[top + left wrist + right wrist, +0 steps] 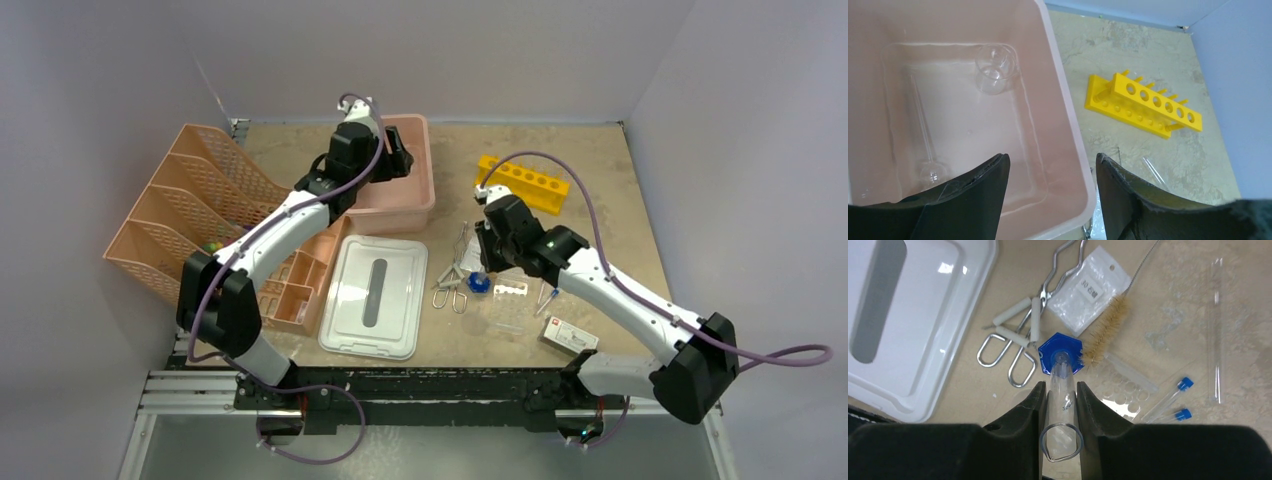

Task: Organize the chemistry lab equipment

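Pinched tight in the right gripper (pixel 1059 392), a clear glass cylinder (pixel 1061 371) is held, its blue hexagonal base (pixel 1048 352) just beside the wire tongs (pixel 1020 340) and bristle brush (pixel 1100 337). Blue-capped vials (pixel 1175 399) are seen lying near. Over the pink tub (pixel 1069 115), the left gripper (pixel 1052 165) is held spread, nothing between its fingers; a glass beaker (pixel 994 70) is seen inside the tub, and the yellow rack (pixel 1143 102) is set beside it.
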{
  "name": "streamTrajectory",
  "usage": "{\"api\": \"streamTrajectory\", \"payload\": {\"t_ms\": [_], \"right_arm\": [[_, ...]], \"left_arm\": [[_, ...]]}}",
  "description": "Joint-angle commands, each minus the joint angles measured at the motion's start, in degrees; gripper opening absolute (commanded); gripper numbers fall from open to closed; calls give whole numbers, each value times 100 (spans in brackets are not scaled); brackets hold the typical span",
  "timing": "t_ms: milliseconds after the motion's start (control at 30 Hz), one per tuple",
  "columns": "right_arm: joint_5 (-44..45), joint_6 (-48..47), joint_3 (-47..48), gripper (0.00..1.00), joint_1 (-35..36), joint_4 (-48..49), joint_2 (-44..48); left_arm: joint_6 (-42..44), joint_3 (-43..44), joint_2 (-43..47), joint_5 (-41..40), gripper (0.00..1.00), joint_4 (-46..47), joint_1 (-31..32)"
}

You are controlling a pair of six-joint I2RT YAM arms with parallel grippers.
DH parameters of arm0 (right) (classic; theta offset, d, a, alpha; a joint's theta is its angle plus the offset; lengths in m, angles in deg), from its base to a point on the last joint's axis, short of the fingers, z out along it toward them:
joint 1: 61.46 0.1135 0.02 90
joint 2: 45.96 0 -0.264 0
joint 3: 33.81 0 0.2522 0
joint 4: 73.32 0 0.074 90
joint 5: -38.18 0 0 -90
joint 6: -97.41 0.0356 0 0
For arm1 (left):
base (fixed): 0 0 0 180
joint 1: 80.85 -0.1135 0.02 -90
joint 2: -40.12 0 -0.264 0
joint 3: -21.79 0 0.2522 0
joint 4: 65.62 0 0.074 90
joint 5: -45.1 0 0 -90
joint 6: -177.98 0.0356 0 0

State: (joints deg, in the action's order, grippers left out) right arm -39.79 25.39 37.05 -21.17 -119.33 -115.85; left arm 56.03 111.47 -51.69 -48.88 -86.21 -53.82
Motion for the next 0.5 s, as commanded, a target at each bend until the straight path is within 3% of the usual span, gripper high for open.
{"api": "streamTrajectory", "payload": {"t_ms": [0,200,333,467], "right_arm": [[-388,-481,647,16,-473,220,48],[-1188,-993,1308,17,-1084,224,-64],[-1954,-974,1717,17,-1359,343,-284],[-3299,-847,2173,17,-1613,698,-649]], "left_arm": [[0,-210,560,-162,63,592,-31],[136,-523,880,215,64,1166,-31],[232,-640,864,1440,63,1582,-22],[354,-636,848,2489,62,1697,-30]]}}
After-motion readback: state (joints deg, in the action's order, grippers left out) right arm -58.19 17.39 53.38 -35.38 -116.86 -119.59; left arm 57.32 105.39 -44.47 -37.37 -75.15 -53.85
